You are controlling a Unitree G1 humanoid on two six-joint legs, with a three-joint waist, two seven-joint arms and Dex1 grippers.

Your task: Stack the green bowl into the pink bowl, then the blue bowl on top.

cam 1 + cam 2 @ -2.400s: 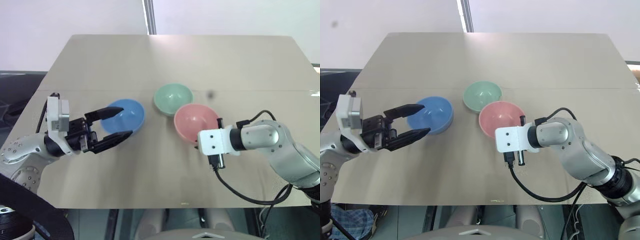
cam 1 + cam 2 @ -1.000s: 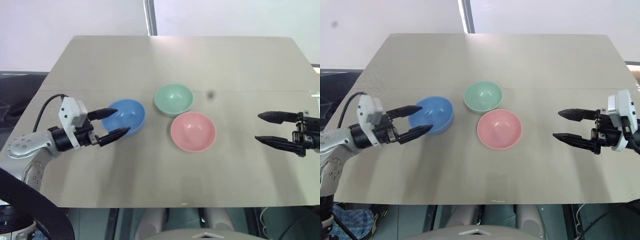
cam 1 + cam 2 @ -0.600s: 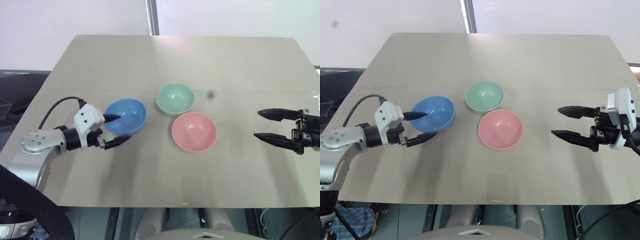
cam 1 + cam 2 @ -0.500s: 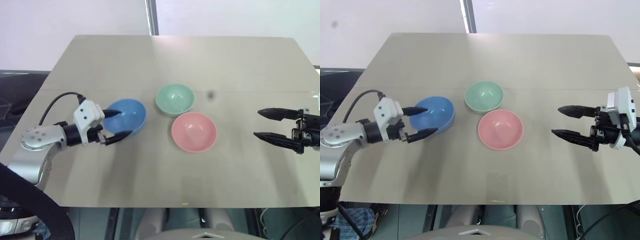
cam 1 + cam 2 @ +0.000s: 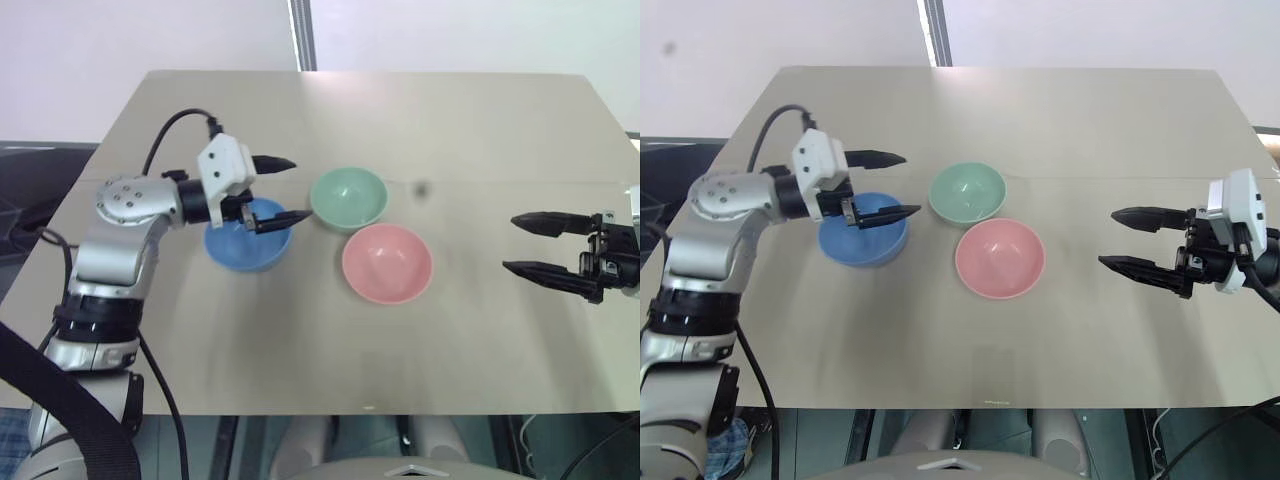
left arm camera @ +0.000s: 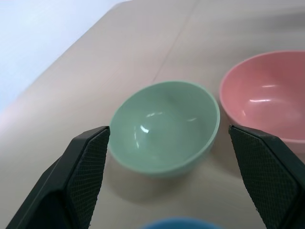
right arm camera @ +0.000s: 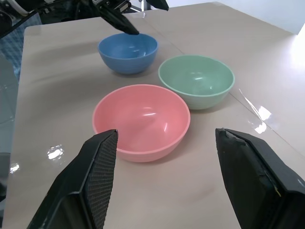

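Three bowls on the tan table [image 5: 450, 130], all separate and upright. Taking the pink bowl [image 5: 387, 263] as the mark: green bowl [image 5: 348, 197] just beyond it toward the far-left, nearly touching; blue bowl [image 5: 247, 236] well off to its left. Left gripper [image 5: 277, 190] raised over the blue bowl, forearm bent inward, fingers spread wide toward the green bowl, holding nothing. Right gripper [image 5: 532, 245] well to the right of the pink bowl, level, pointing at it, fingers wide apart, empty.
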